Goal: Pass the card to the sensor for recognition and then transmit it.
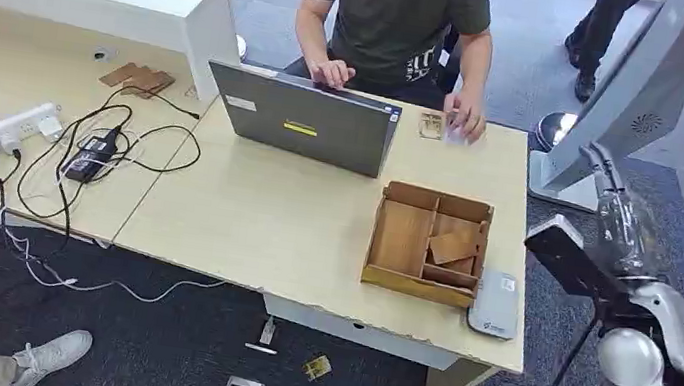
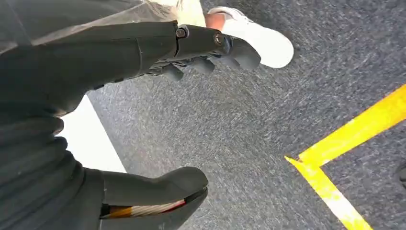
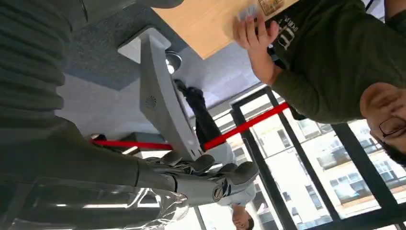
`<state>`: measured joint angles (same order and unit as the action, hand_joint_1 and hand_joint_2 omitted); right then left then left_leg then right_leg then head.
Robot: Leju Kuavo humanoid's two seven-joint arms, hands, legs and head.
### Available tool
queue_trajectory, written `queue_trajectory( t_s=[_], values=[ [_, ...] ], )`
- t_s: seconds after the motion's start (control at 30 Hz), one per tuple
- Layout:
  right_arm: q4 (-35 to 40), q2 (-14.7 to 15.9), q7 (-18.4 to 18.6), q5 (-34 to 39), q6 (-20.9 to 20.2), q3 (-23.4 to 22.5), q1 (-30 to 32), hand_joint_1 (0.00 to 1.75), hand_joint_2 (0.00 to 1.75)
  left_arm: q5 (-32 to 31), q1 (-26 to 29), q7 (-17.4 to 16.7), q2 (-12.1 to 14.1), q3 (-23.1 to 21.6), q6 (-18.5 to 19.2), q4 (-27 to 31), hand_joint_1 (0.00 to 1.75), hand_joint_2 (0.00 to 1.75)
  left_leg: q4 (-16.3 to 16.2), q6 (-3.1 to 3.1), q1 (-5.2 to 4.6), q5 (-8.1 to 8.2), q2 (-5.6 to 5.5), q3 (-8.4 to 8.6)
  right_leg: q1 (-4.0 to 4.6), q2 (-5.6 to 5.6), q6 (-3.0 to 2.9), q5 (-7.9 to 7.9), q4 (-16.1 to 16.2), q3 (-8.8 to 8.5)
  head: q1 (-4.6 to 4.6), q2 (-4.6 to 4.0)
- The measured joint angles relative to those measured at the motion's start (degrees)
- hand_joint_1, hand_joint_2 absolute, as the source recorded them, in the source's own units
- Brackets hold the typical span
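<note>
Well, the right hand point(image 1: 621, 227) hung empty and slack beside the counter point(image 1: 313, 229), the card point(image 1: 454, 133) lay under the person's hand point(image 1: 466, 122), so the pickup wasn't begun; reaching came next.

You can't make out card point(image 1: 455, 131) under person's hand point(image 1: 466, 120), upper centre; sensor point(image 1: 495, 304) partly behind wooden box point(image 1: 429, 244).

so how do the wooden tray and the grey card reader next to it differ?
The wooden tray is brown, open-topped and split into compartments with loose pieces inside; the grey card reader is a flat closed slab. The tray is clearly larger. The reader sits nearer the desk's front corner. Both rest on the desk.
</note>
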<state>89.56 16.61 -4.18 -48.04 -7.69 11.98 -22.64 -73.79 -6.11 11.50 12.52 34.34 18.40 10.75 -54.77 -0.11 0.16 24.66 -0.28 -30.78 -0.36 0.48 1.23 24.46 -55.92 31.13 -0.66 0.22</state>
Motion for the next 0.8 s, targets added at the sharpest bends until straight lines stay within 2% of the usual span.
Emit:
queue_trajectory(
  t_s=[0.13,0.3,0.63,0.8],
  values=[
    [7.0,0.7,0.8,-0.1,-1.4,0.3,5.6,0.0,1.75,0.5,-0.1,-0.5,0.2,0.6,0.0,0.0,0.0,1.75,0.0,0.0,0.0,0.0,0.0,-0.02,0.0,0.0,-0.02,0.02,0.0,-0.01,0.02,0.0],
    [10.5,0.8,2.2,-1.5,-1.1,2.5,9.7,0.0,1.75,0.5,-0.3,-0.7,0.3,1.2,0.0,0.0,0.0,1.75,0.0,0.0,0.0,0.0,0.0,-0.03,0.0,0.0,-0.03,0.02,0.0,-0.01,0.02,0.0],
    [6.0,0.6,2.8,-3.1,4.1,10.8,11.8,0.0,1.75,0.5,-0.8,-0.7,0.3,2.4,0.0,0.0,0.0,1.75,0.0,-0.01,0.0,-0.01,-0.02,-0.07,0.01,-0.01,-0.03,0.02,0.0,0.01,0.02,0.0],
    [2.5,0.5,2.7,-3.4,6.3,13.0,11.6,0.0,1.75,0.5,-0.9,-0.9,0.3,2.7,0.0,0.0,0.0,1.75,0.0,-0.01,0.0,-0.01,-0.02,-0.1,0.01,-0.01,-0.02,0.02,0.0,0.01,0.02,0.0]
  ],
)
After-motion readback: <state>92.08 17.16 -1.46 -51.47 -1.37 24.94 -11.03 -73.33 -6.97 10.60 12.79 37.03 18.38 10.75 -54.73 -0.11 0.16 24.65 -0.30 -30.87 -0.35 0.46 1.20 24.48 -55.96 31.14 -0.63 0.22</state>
